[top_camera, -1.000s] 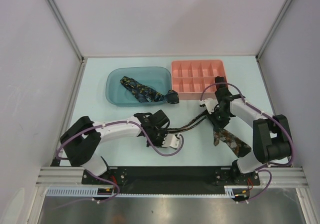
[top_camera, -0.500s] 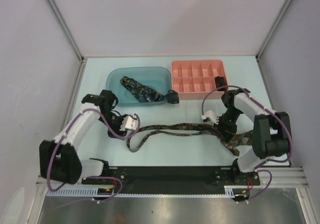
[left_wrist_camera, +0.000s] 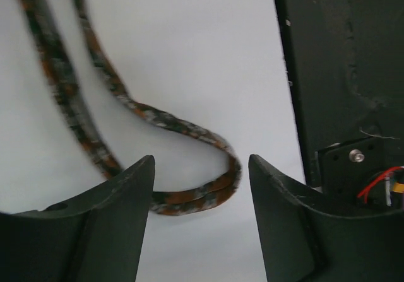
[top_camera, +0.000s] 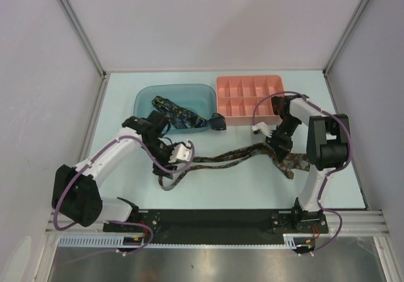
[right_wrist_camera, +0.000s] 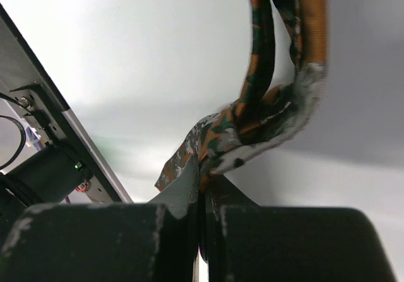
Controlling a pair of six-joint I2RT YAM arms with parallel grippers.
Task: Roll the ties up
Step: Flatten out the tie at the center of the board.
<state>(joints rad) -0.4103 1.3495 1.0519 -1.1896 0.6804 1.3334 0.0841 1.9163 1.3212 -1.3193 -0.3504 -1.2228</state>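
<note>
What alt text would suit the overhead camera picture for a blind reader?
An orange-flecked tie lies across a pale table between two robot grippers: the right gripper is pinched shut on it near one end, the left gripper hangs open above the looped other end. Behind, a navy tie lies mostly in a blue tray beside a pink divided box.
</note>
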